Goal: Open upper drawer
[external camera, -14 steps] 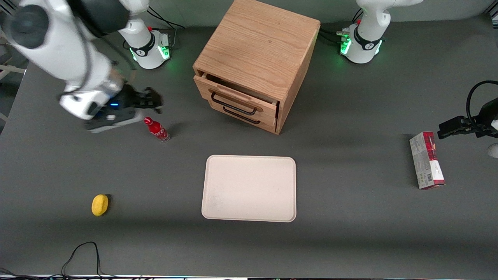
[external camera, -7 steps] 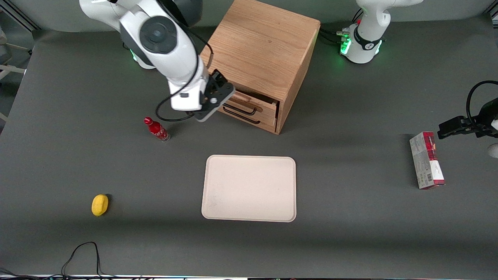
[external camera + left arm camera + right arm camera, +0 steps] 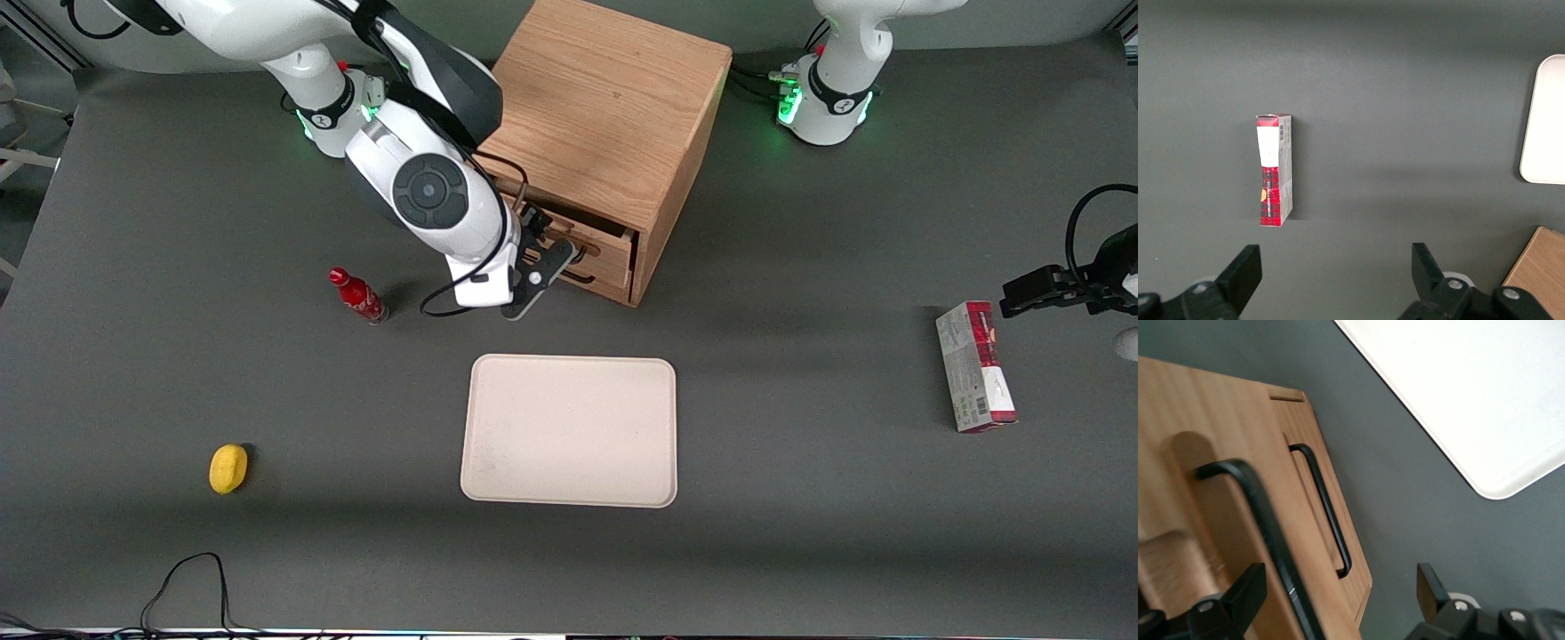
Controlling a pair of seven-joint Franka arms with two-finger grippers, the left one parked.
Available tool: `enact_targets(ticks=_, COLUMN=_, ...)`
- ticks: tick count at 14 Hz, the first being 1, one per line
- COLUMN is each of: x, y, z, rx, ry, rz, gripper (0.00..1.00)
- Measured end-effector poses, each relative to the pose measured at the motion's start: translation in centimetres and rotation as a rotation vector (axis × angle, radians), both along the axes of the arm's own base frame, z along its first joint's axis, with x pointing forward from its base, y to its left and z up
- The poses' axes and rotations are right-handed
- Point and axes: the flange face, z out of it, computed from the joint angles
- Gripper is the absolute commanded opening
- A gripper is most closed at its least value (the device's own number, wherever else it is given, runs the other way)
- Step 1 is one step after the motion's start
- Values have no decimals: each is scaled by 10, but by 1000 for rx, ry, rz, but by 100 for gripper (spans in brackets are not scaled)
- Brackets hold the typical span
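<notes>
Now gripper (image 3: 544, 252) swung in from working arm's end of counter, sits at front of upper drawer (image 3: 597, 242), fingers spread wide around its black handle (image 3: 1265, 520), not clenched. Drawer barely ajar in cabinet (image 3: 605, 107) near counter's back edge; pull not begun.

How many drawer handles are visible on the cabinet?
2. The upper drawer's handle lies between the open gripper's fingers; the lower handle sits just below it on the cabinet front. Neither is gripped yet.
</notes>
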Motion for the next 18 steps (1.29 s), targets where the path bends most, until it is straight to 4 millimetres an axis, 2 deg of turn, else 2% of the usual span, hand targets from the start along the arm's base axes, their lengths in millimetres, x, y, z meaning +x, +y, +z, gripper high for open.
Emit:
enact_targets(ticks=4, x=9, y=-1, z=-19, rx=-19, ry=-34, rz=32, gripper=100)
enact_targets(ticks=6, x=21, y=-9, z=-21, rx=-13, ry=-65, rz=82, gripper=100)
enact_targets(ticks=12, x=109, y=-79, z=-2, rx=29, ry=-171, rz=79, gripper=100)
enact_targets(ticks=15, x=139, y=-105, z=1, rx=30, ry=-204, rz=29, gripper=100)
enact_targets(ticks=18, x=158, y=-128, z=12, rx=15, ry=-247, rz=-15, gripper=100)
